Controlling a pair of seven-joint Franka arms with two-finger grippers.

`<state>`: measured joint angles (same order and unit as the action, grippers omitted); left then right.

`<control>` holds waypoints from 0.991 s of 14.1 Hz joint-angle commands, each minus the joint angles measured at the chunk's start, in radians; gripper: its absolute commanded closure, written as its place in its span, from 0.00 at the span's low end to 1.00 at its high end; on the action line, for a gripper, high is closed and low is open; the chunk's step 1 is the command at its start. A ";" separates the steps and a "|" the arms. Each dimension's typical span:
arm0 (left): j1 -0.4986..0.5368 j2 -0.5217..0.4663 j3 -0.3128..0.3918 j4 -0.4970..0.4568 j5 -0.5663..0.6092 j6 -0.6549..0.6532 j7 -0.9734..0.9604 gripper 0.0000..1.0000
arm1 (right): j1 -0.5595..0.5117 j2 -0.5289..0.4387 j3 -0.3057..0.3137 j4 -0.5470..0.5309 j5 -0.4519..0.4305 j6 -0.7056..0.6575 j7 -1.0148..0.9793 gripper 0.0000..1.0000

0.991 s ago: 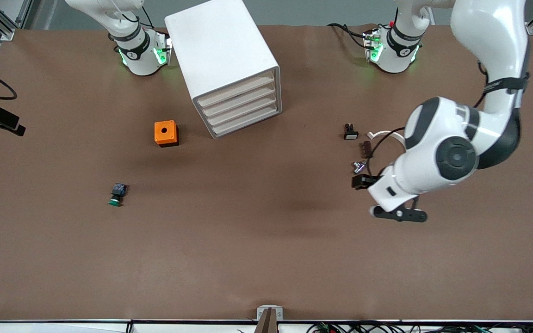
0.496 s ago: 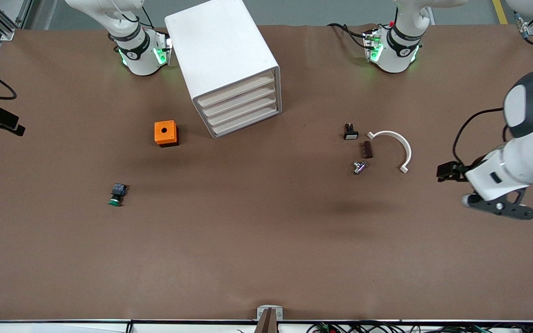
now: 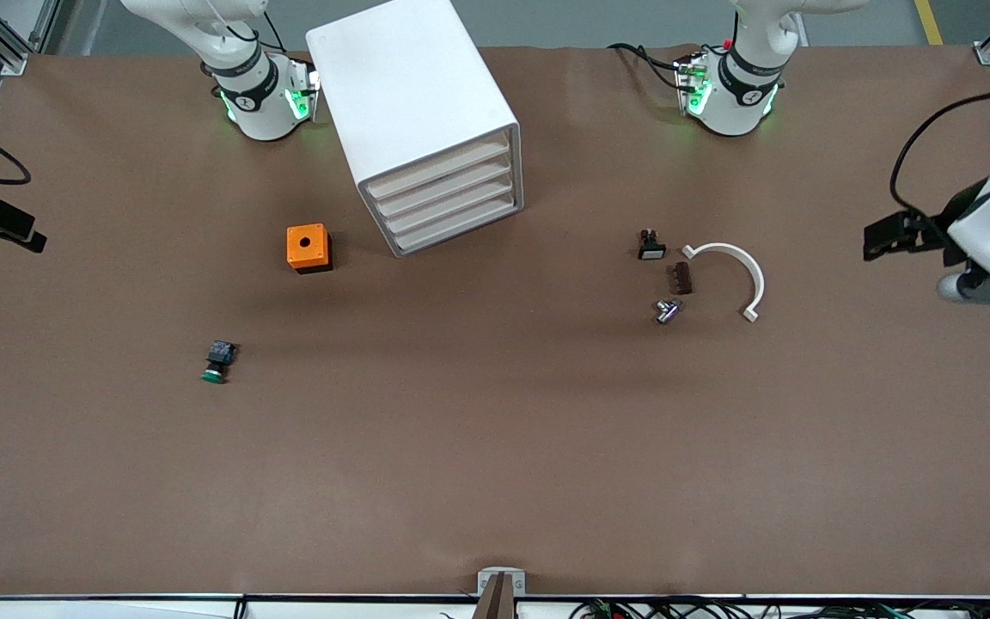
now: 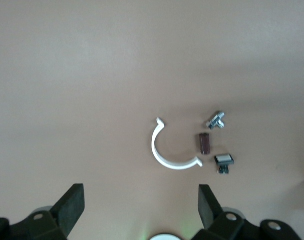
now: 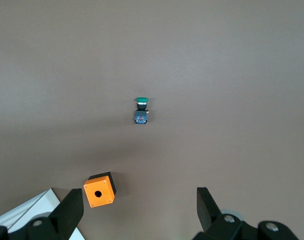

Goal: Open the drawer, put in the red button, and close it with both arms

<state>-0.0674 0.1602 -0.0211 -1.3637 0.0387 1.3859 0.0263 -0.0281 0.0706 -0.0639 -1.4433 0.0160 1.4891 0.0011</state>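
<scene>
The white cabinet (image 3: 413, 103) stands near the right arm's base, and its four beige-fronted drawers (image 3: 448, 202) are all shut. No red-capped button shows in any view. My left gripper (image 3: 989, 291) is up in the air over the left arm's end of the table. In the left wrist view it (image 4: 140, 207) is open and empty. My right gripper (image 5: 140, 210) is open and empty, high over the table near the orange box (image 5: 99, 190). It is at the left edge of the front view.
A green-capped button (image 3: 217, 361) lies nearer the front camera than the orange box (image 3: 308, 248). A white curved strip (image 3: 731, 266), a white-capped switch (image 3: 651, 245), a brown block (image 3: 681, 277) and a small metal part (image 3: 669, 310) lie toward the left arm's end.
My left arm has swung away from over the small parts to the left arm's end of the table, uncovering the white strip. The right arm has not moved.
</scene>
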 commanded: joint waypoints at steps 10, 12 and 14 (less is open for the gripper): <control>0.001 -0.165 0.006 -0.031 -0.005 -0.071 -0.054 0.00 | -0.027 -0.003 0.018 0.017 -0.014 -0.006 -0.053 0.00; 0.001 -0.156 0.007 -0.029 -0.005 -0.029 -0.049 0.00 | -0.027 -0.003 0.016 0.017 -0.014 -0.006 -0.053 0.00; 0.000 -0.148 0.030 -0.028 -0.029 -0.007 -0.051 0.00 | -0.027 -0.003 0.018 0.017 -0.014 -0.006 -0.053 0.00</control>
<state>-0.0672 0.0193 -0.0134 -1.3767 0.0348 1.3515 -0.0259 -0.0346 0.0706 -0.0639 -1.4374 0.0159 1.4901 -0.0359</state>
